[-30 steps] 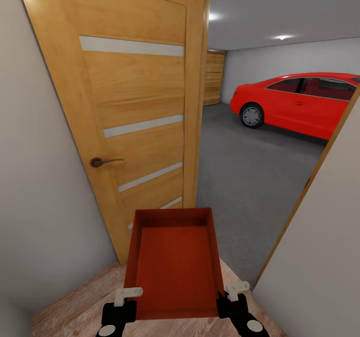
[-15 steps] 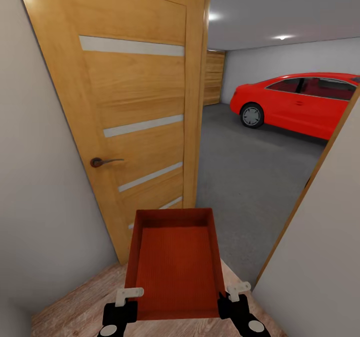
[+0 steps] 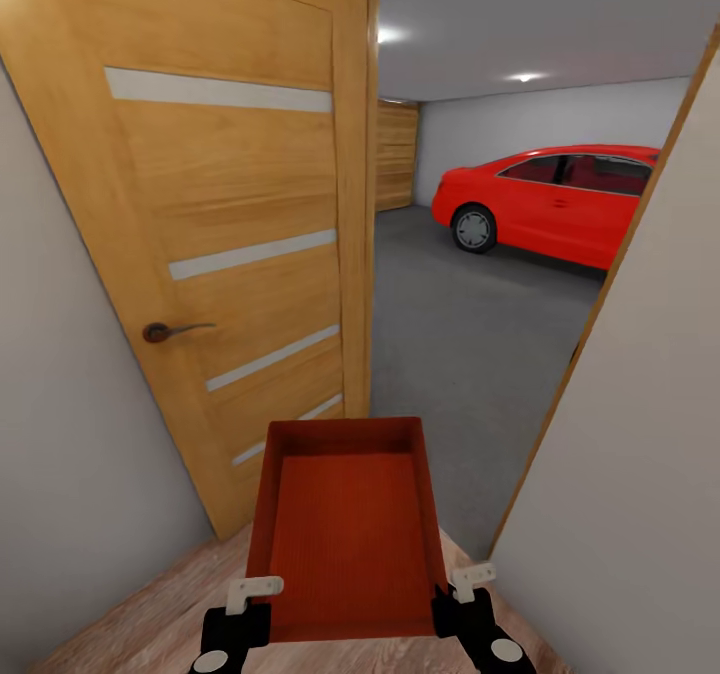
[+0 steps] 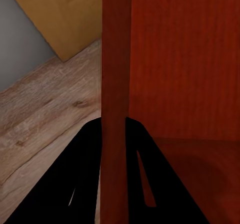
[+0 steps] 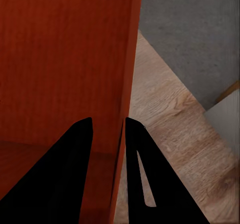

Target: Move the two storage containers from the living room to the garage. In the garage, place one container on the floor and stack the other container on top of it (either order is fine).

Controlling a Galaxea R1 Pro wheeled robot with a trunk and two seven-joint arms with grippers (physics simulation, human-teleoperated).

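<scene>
Right pincer (image 5: pixel 108 129) astride orange-red container (image 5: pixel 60 59) wall.

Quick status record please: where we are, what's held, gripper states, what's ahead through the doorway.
location: at the doorway, wood-plank floor underfoot, garage ahead
held item: one storage container, open top up, nothing inside
left gripper: shut on the container's left wall
right gripper: shut on the container's right wall
door: wooden, swung open at left
ahead: grey concrete floor, red car parked at far right
second container: not seen here
</scene>
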